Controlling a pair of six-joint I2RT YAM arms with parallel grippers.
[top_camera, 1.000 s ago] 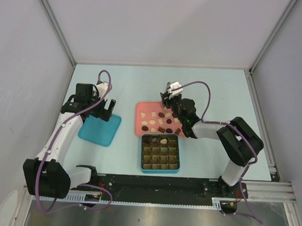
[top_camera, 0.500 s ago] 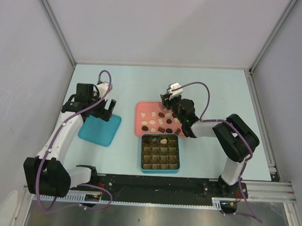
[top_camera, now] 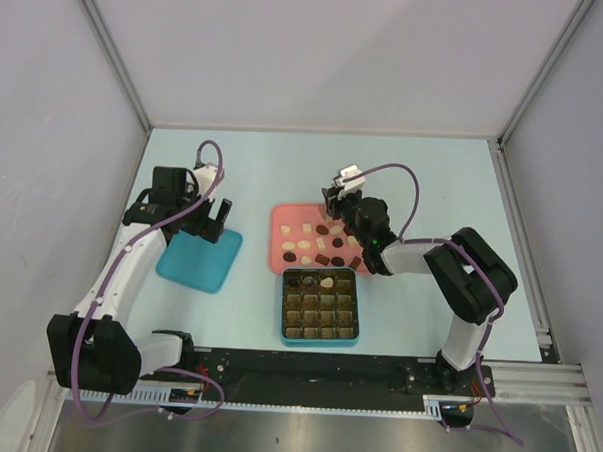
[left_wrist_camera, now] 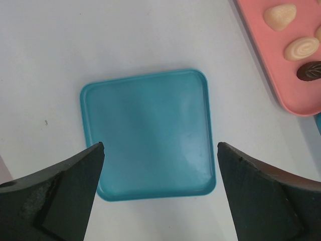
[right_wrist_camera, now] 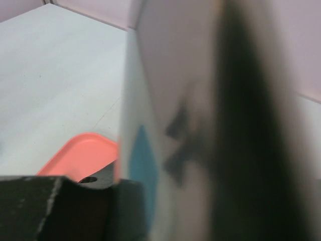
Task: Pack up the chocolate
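The table (top_camera: 434, 182) is closed in by enclosure walls (top_camera: 319, 57) at the left, far and right edges; open surface lies along the far side and right of the right arm, while the containers take the centre and left

The pink tray (top_camera: 282, 220) sits just beyond the teal box (top_camera: 319, 341); the teal lid (left_wrist_camera: 150, 130) lies apart to the left

The tray holds the loose chocolate (top_camera: 306, 229) as scattered cream and dark pieces; the box grid shows two pieces in its far row, one dark and one cream

The left gripper (left_wrist_camera: 160, 145) hovers over the lid with jaws wide apart; the tray pieces lie well to its right

The right gripper (top_camera: 329, 205) hangs well above the tray's far edge, over the pieces there; its wrist view is blurred, so it cannot be told whether the jaws are apart or clamped on a piece
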